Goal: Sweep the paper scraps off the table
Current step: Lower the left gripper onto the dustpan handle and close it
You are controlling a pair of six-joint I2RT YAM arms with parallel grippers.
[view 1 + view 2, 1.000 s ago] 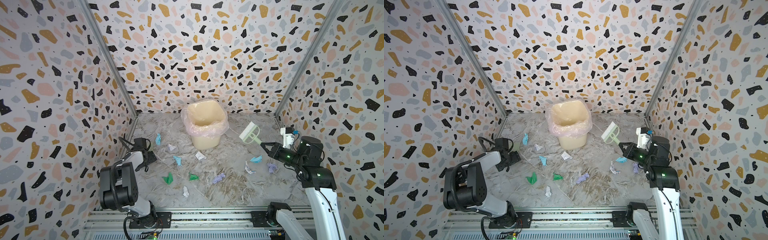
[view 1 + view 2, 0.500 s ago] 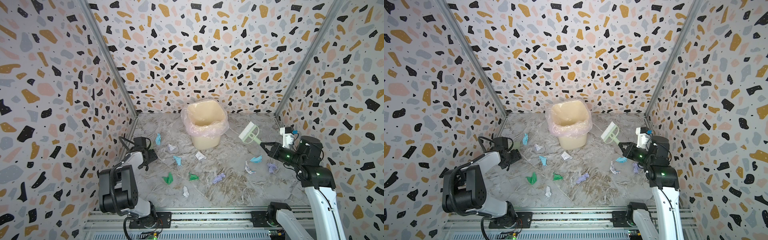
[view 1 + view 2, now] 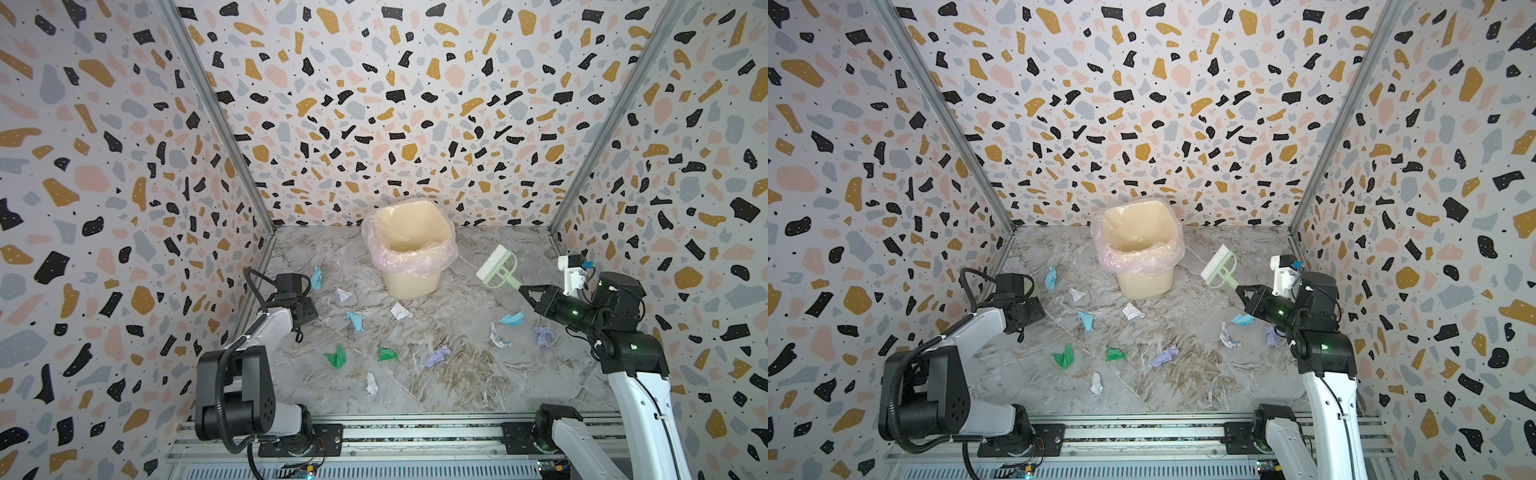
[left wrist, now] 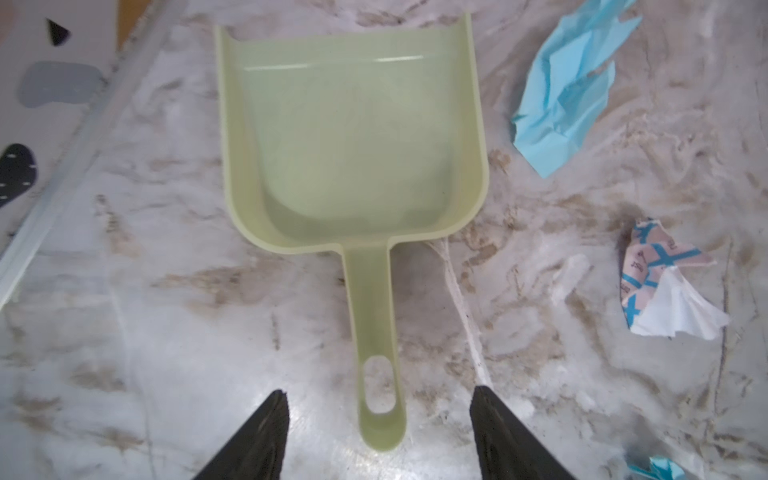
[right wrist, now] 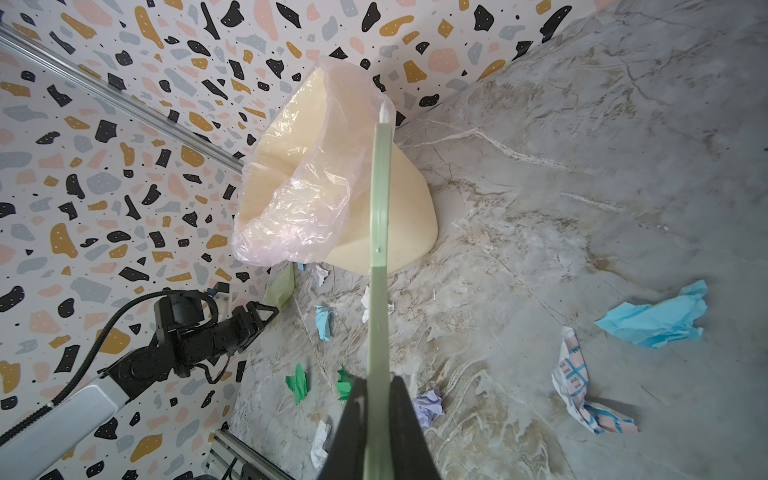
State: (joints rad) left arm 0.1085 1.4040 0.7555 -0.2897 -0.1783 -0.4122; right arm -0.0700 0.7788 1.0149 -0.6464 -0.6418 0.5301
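Note:
Several crumpled paper scraps lie scattered on the marble table point(image 3: 457, 395): blue point(image 3: 355, 321), green point(image 3: 336, 356), lilac point(image 3: 437, 356) and white point(image 3: 371, 382). My right gripper point(image 3: 524, 287) point(image 5: 379, 379) is shut on the handle of the pale green brush point(image 3: 496, 266) point(image 5: 380, 208), whose bristle head is raised beside the bin. At the left wall, my left gripper point(image 4: 380, 390) point(image 3: 305, 311) is open. Its fingers point(image 4: 270, 428) straddle the handle end of the pale green dustpan point(image 4: 353, 145) without touching it. The dustpan lies flat on the table.
A cream bin point(image 3: 432, 232) lined with a pink bag stands at the back middle. Speckled walls close in the left, back and right. A blue scrap point(image 4: 569, 83) and a printed white scrap point(image 4: 665, 291) lie beside the dustpan. The metal rail point(image 3: 415, 432) runs along the front.
The left arm's elbow has sunk slightly toward the front while its gripper stayed at the left wall. The right arm and brush have barely moved. The scraps lie where they were.

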